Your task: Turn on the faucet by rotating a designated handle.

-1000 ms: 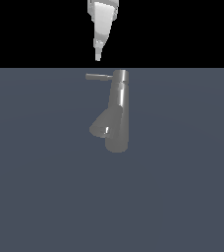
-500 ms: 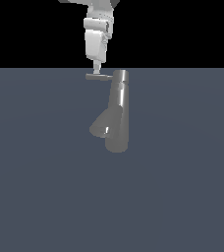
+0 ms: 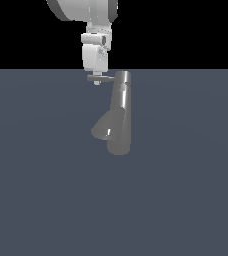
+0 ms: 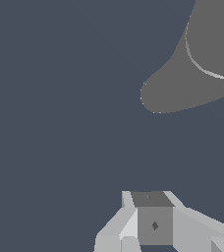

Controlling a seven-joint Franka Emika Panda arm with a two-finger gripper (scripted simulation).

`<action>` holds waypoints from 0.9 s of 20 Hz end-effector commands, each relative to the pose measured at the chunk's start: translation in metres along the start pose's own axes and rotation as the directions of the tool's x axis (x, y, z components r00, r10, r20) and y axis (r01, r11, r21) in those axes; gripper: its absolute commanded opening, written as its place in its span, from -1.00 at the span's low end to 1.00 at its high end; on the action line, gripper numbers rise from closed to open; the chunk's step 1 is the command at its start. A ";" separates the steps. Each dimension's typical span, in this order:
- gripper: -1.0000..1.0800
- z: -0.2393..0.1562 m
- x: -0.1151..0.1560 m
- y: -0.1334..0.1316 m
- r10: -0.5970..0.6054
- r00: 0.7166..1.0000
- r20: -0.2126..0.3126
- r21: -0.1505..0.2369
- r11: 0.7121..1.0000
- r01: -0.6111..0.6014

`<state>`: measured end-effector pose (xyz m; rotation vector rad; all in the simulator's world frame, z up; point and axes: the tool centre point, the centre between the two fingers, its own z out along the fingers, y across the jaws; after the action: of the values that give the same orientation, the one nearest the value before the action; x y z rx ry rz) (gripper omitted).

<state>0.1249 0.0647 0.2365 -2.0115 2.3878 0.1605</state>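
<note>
The shiny grey faucet (image 3: 121,117) stands on the dark floor, its column leaning in the exterior view and its thick spout (image 3: 104,129) branching toward the exterior view's left. The thin handle (image 3: 105,77) sticks out from the column's top toward that same side. My white gripper (image 3: 97,80) hangs from above with its tips at the rod's outer end; I cannot tell whether they touch it. The fingers look pressed together, with nothing between them. In the wrist view the gripper (image 4: 149,197) points down at the floor, beside the faucet (image 4: 192,83).
A flat dark grey-blue floor (image 3: 186,200) spreads around the faucet. Black background lies above its far edge. No other objects show.
My gripper has come down from above the faucet to the level of the handle's outer end, and more of the arm now shows. The faucet and handle look unmoved.
</note>
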 end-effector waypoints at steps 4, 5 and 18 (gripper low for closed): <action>-1.00 0.001 0.000 -0.001 0.007 1.000 -0.002 0.002 1.000 -0.007; -1.00 0.001 0.000 -0.001 0.006 1.000 -0.002 0.001 1.000 -0.006; -1.00 -0.012 -0.003 0.031 0.006 1.000 -0.002 0.001 1.000 -0.006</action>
<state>0.1001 0.0709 0.2467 -2.0045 2.3942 0.1569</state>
